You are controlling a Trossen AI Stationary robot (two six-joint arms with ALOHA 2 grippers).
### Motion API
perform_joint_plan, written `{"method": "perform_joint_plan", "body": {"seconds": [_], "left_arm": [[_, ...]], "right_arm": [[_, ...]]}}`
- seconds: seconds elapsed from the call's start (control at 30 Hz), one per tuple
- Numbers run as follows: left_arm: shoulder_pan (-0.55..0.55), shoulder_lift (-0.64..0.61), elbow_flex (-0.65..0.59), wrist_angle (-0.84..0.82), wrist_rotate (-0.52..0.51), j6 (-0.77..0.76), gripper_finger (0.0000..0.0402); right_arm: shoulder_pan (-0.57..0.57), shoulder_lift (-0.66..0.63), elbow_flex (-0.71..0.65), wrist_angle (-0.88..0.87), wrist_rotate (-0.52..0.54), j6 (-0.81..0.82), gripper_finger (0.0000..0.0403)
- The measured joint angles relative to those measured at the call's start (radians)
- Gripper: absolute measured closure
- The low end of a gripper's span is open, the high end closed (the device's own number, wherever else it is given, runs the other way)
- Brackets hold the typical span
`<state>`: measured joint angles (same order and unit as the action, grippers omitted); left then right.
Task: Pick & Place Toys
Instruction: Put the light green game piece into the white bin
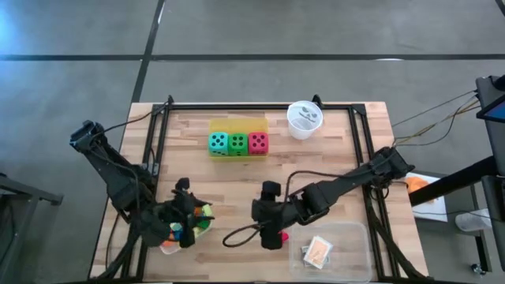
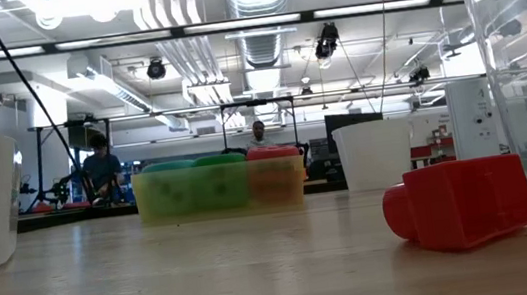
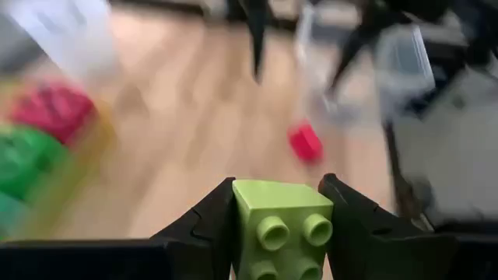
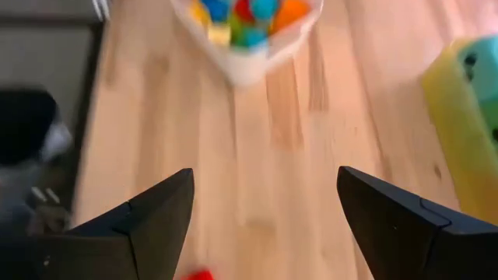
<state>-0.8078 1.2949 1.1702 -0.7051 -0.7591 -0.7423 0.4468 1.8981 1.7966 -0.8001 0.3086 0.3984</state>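
One green block (image 3: 282, 225) fills the left hand (image 3: 278, 222) — base cut off.

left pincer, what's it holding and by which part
A green block, pinched by its two opposite sides in the left pincer. The right pincer is open and empty.

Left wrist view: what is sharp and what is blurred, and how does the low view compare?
Left wrist view: the green block held in the left gripper is sharp; the dice and red block beyond are smeared. Low view: the red block is crisp; ceiling lights glare.
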Motion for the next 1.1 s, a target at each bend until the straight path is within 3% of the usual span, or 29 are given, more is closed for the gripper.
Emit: {"method": "perform_joint_plan", "body": {"seconds": [0.17,0.37,0.47,0.87,0.93,1.1], "left_arm": [[0.008,0.016,-0.031,-0.044,0.261,-0.104,0.0266],[0.016,0.036,-0.111,-0.186,0.441,-0.236,0.0266],[0.016,0.036,-0.172,-0.179,0.519,-0.254,0.0266],[0.016,0.036,-0.335,-0.141,0.760,-0.169,0.0266],[0.016,0.036,-0.341,-0.140,0.780,-0.202,0.0266],[0.031,0.036,-0.338,-0.137,0.778,-0.467,0.0266]], "right_arm": [[0.023,0.002,-0.116,0.032,-0.046,-0.008,0.0092],[0.054,0.006,-0.224,0.142,-0.082,-0.002,0.0092],[0.064,0.006,-0.239,0.149,-0.082,0.024,0.0092],[0.073,0.004,-0.263,0.146,-0.083,0.029,0.0092],[0.073,0.004,-0.268,0.143,-0.085,0.028,0.0092],[0.070,0.004,-0.269,0.124,-0.093,0.043,0.0092]]}}
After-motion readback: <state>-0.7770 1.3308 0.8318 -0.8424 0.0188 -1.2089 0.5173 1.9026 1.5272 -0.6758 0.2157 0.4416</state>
